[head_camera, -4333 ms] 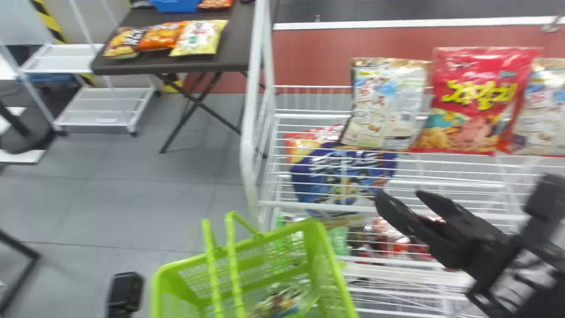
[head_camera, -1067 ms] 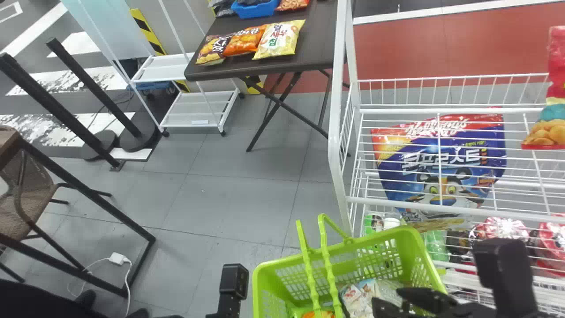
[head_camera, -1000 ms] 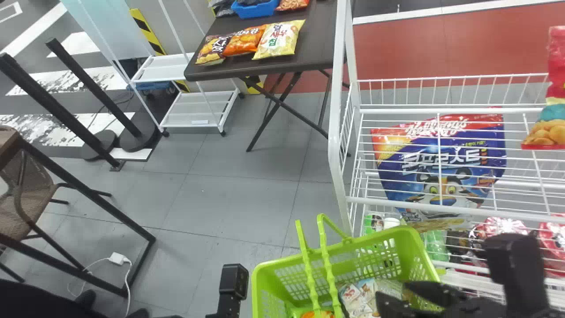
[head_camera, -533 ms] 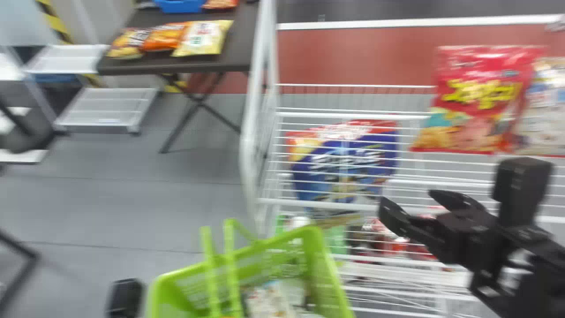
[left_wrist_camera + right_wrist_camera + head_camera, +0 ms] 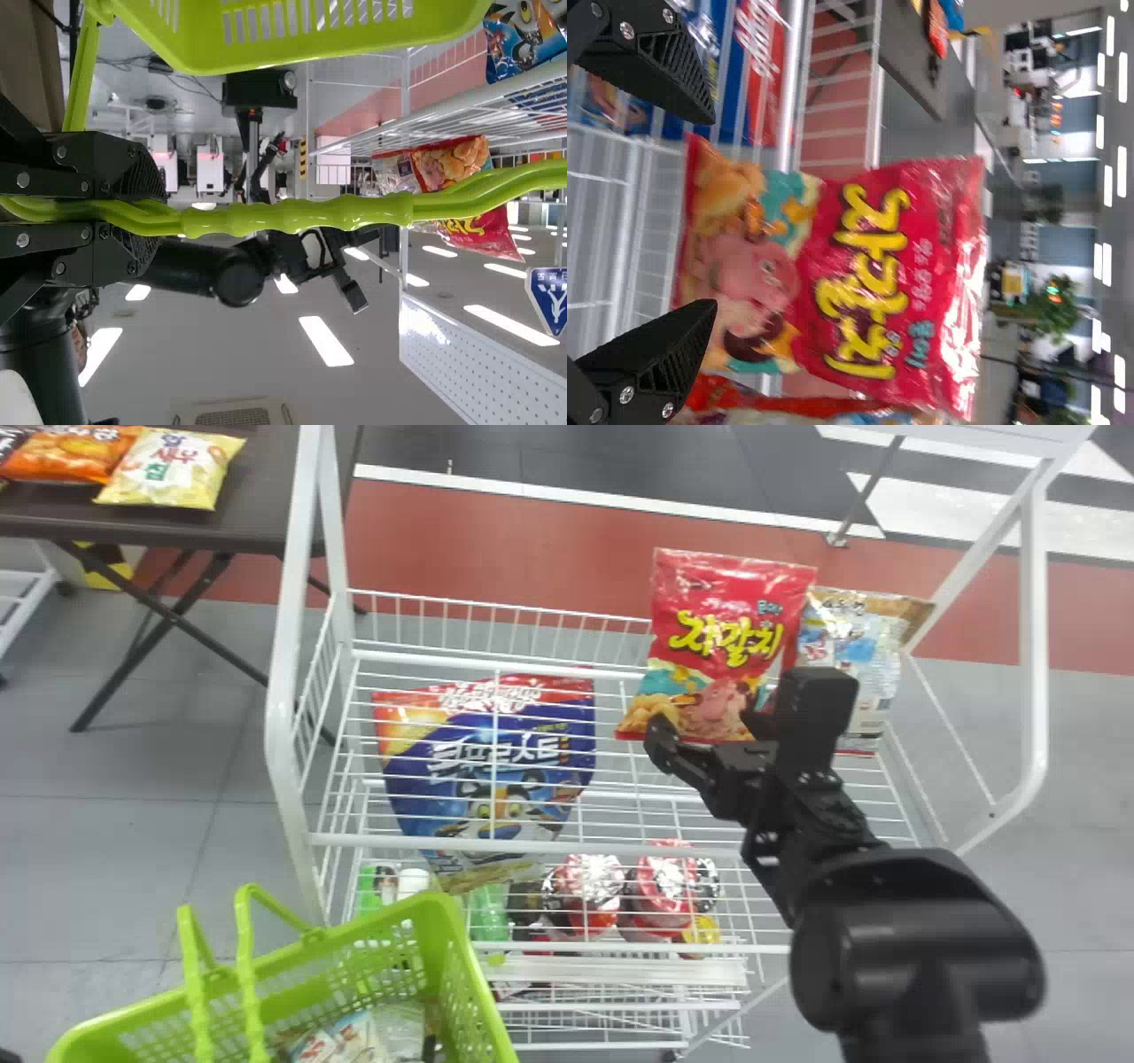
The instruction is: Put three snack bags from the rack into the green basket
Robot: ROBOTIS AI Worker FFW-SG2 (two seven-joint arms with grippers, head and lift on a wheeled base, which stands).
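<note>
In the head view, my right gripper [image 5: 704, 728] is at the lower front of the red snack bag [image 5: 722, 642], which stands upright on the rack's upper shelf. The right wrist view shows the gripper [image 5: 713, 212] open, its fingers either side of the red bag's [image 5: 864, 274] bottom end, none closed on it. A pale bag [image 5: 855, 642] stands just right of the red one. The green basket [image 5: 474, 992], at lower left, holds a pale snack bag [image 5: 345, 1041] among other packages. My left gripper [image 5: 164, 217] is shut on the basket's handle [image 5: 301, 215].
The white wire rack [image 5: 283, 717] has tall side posts. A large blue cereal bag [image 5: 487, 771] stands lower in it, left of the arm, with red packages [image 5: 589, 886] below. A dark table [image 5: 257, 487] with snack bags stands behind at left.
The head view has swung right. My right gripper has gone from over the basket to the red bag. The pale bag formerly left of the red one has left the shelf.
</note>
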